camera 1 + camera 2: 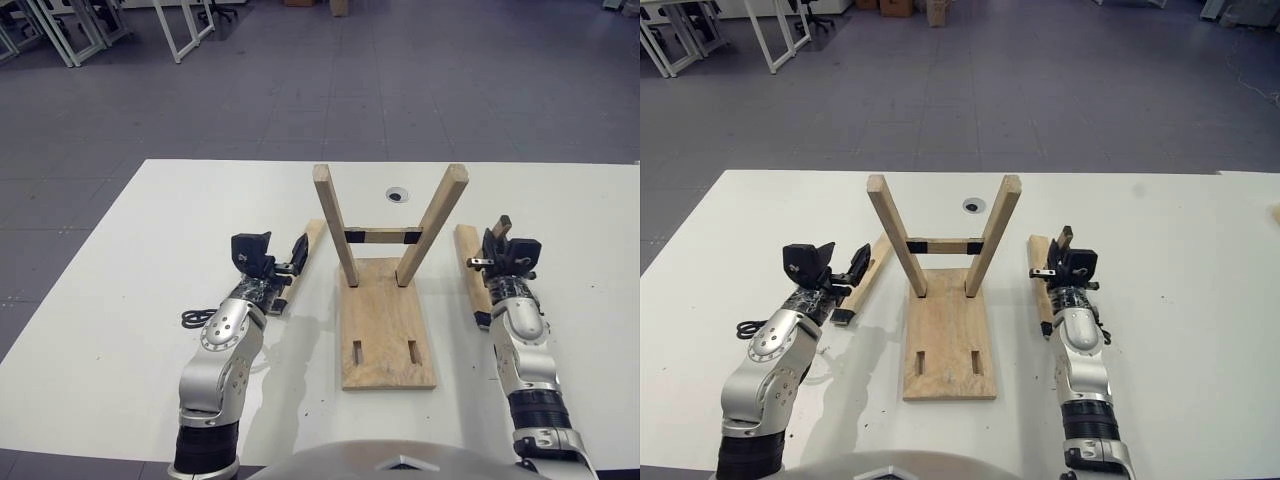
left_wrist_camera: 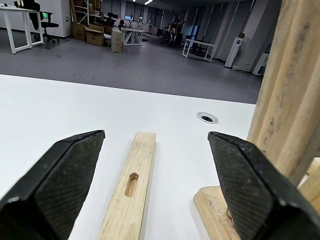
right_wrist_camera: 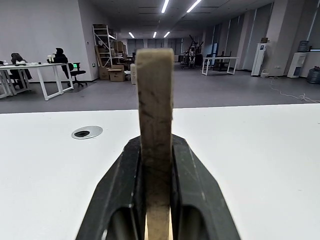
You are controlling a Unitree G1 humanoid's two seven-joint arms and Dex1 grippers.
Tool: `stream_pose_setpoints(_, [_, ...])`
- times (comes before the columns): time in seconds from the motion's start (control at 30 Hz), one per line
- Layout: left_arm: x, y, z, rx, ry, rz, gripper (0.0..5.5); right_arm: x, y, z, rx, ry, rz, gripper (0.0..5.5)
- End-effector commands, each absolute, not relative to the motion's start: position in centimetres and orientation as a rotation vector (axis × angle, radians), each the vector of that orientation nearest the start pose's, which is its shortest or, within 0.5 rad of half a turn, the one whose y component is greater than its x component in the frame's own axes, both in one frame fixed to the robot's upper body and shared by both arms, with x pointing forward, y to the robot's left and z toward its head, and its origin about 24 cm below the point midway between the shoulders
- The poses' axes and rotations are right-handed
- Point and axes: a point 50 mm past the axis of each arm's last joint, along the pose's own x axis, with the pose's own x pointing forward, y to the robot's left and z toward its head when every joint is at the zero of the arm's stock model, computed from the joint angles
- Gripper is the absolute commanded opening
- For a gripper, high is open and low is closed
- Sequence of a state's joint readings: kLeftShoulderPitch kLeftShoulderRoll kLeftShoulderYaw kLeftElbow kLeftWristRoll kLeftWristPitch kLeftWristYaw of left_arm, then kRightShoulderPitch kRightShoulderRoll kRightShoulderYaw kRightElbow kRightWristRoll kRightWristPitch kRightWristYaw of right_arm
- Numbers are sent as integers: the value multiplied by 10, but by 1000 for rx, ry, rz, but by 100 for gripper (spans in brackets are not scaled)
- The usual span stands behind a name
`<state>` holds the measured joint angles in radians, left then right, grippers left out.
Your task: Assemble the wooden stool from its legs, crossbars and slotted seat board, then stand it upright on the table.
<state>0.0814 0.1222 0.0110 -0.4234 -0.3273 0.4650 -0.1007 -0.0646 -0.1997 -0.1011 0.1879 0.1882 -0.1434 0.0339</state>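
Observation:
The slotted seat board (image 1: pixel 387 325) lies flat mid-table. Two legs (image 1: pixel 335 225) stand tilted in its far slots, joined by a crossbar (image 1: pixel 383 237) with black ends. Two near slots (image 1: pixel 358 348) are bare. A loose leg (image 1: pixel 309 245) lies left of the board; my left gripper (image 1: pixel 292 270) is open well above it, and in the left wrist view the leg (image 2: pixel 129 195) with its mortise lies between the fingers (image 2: pixel 60 180). Another loose leg (image 1: pixel 470 270) lies right of the board. Over it my right gripper (image 1: pixel 503 255) is shut on a short crossbar (image 3: pixel 155 125), which points up.
A round cable grommet (image 1: pixel 398 195) sits in the white table (image 1: pixel 120 300) behind the board. A black cable loop (image 1: pixel 195 318) lies beside my left forearm. Open table surface stretches to both sides; the far floor holds desks and frames.

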Motion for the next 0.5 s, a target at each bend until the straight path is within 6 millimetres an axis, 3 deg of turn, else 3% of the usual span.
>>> stream_pose_setpoints(0.03, [233,154,78,-177,125,-195,381,254,-217,32,-63,34,-102,39])
stream_pose_setpoints(0.27, [233,154,77,-169,129,-193,381,249,-219,57,-86,12,-103,196])
stream_pose_setpoints(0.37, [232,153,76,-169,128,-184,381,252,-215,94,-97,-47,-127,255])
stream_pose_setpoints(0.5, [231,149,74,-175,127,-175,381,258,-206,152,-118,-136,-163,255])
